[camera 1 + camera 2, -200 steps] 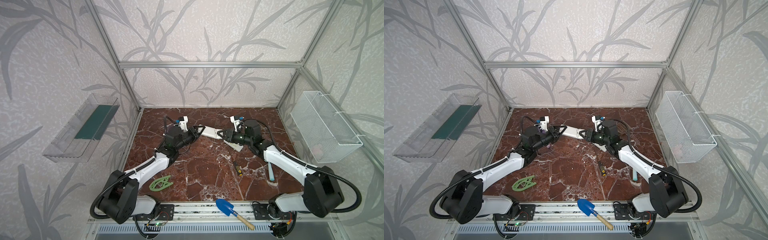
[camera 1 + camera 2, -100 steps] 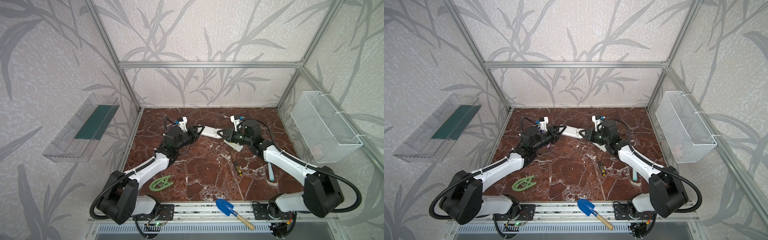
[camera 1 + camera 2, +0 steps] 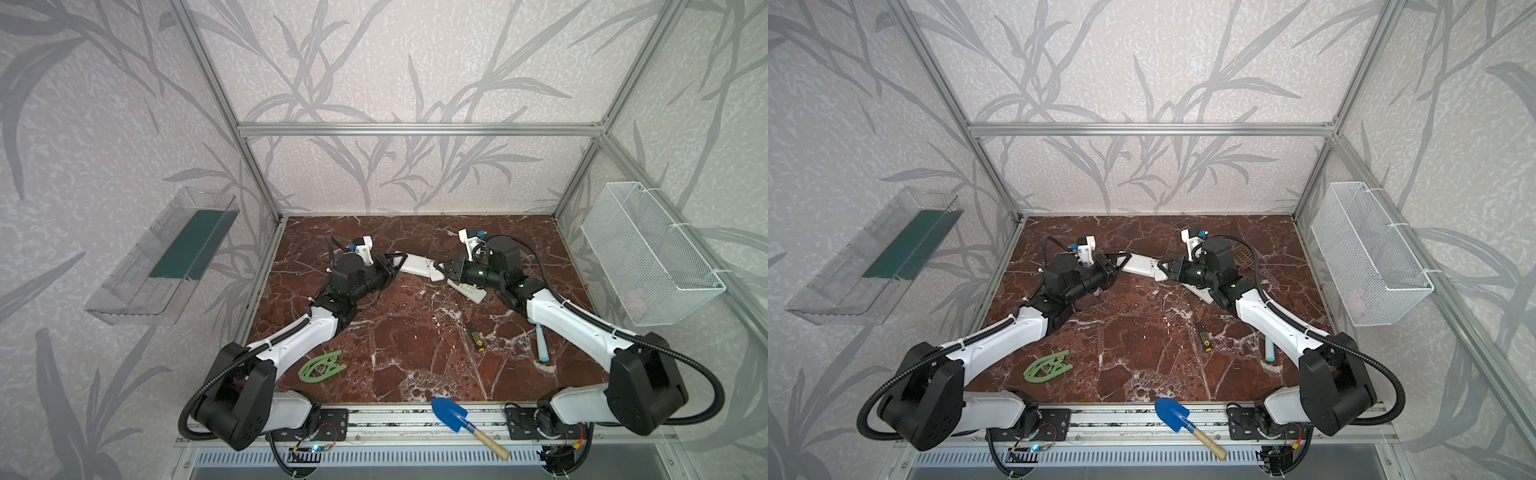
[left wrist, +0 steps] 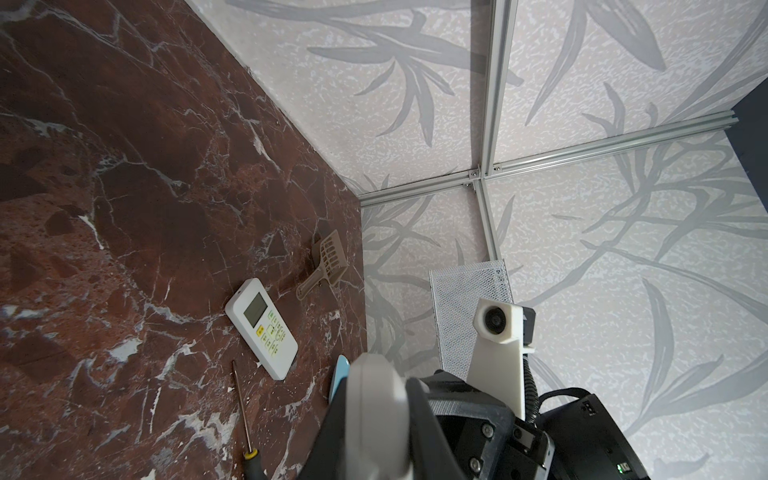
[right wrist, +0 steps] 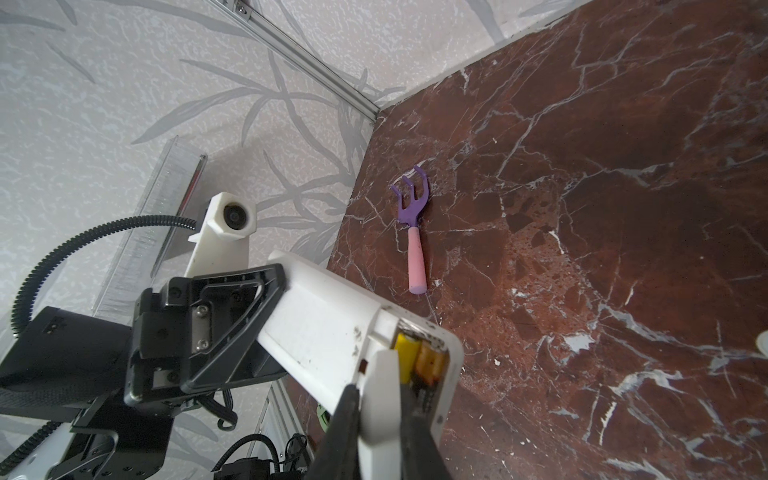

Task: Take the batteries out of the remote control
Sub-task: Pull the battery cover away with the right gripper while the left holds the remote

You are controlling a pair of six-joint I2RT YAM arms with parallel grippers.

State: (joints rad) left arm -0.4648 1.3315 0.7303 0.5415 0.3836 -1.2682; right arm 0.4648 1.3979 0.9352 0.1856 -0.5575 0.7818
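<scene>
1. My left gripper still grasps the remote control by one end, unmoved.
2. My right gripper has tightened since a second ago, clenched on the remote's battery cover.
3. The batteries sit in the open compartment there, just beside the right jaws.

Left pincer clamps the white remote, right pincer its battery cover — batteries exposed; a purple hand rake lies on the counter.
</scene>
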